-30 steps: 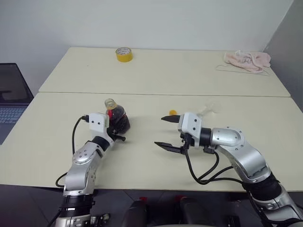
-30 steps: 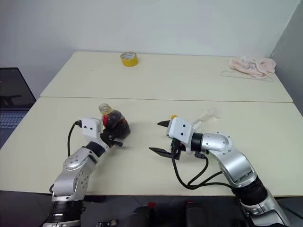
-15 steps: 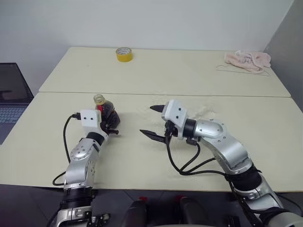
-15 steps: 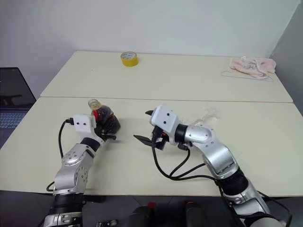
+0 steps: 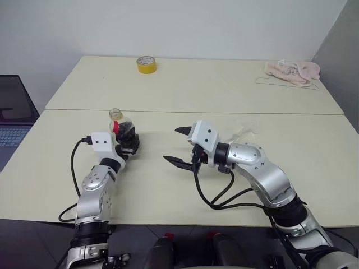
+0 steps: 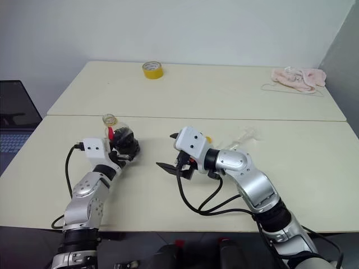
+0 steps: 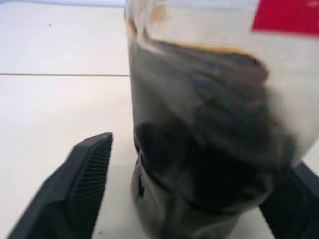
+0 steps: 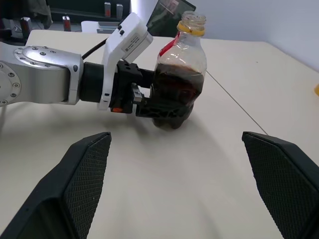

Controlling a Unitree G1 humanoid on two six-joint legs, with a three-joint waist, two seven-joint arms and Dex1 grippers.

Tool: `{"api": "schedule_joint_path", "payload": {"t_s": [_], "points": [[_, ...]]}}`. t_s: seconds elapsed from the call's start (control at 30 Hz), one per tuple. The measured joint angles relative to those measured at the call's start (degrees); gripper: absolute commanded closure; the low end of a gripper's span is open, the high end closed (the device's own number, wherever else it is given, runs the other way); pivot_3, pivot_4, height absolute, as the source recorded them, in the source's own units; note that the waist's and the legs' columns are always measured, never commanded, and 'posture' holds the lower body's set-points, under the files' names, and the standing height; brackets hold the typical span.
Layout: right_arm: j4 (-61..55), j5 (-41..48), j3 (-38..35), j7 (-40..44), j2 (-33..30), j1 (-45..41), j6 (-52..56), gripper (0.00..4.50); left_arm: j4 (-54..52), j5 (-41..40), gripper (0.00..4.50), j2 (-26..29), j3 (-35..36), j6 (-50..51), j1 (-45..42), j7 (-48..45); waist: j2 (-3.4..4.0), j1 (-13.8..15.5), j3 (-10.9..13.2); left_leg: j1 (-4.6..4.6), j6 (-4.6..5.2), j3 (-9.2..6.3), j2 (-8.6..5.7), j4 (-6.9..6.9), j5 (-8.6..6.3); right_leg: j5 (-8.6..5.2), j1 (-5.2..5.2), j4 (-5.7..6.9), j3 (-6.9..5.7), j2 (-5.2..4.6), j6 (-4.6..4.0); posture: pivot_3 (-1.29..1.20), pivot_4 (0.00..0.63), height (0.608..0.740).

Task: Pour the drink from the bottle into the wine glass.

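Black ribbed fingers (image 7: 87, 189) of the left hand (image 5: 127, 147) are standing open on either side of the bottle (image 8: 178, 82), low on its body; one is showing a gap of bare surface (image 5: 168, 190) beside the plastic, so nothing is clamping it. The bottle is standing upright and uncapped, with the drink (image 8: 174, 92) filling its lower part. At three o'clock from it, the right hand (image 5: 171, 144) is hovering with its jaws spread wide and holding nothing. The wine glass (image 6: 242, 135) is lying at about two o'clock from that hand, faint against the surface; whether it is upright is hard to tell. The thin plastic is likely giving under a squeeze and sloshing, so gripping the firmer lower belly is looking wisest. The glass is fragile and top-heavy.
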Motion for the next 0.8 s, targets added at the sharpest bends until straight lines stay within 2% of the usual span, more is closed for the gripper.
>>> {"api": "schedule_joint_path", "payload": {"t_s": [0.57, 0.8], "points": [[-4.3, 3.9, -6.2, 2.6, -7.2, 5.0, 0.0, 0.00, -16.4, -0.9, 0.05, 1.2, 0.1, 6.0, 13.7, -0.6, -0.01, 0.1, 0.0, -0.01, 0.02, -0.01, 0.00, -0.03, -0.01, 0.00, 0.02, -0.02, 0.00, 0.00, 0.00, 0.00, 0.150, 0.740], [-8.1, 5.6, -11.3, 5.4, -16.2, 10.0, -0.4, 0.00, -29.5, -2.6, 0.05, 7.6, -8.1, 10.4, 21.2, -11.2, 0.00, 0.4, 0.0, -0.01, 0.20, -0.01, -0.01, -0.03, -0.11, 0.00, 0.09, -0.06, -0.02, -0.02, 0.00, 0.00, 0.150, 0.740]]}}
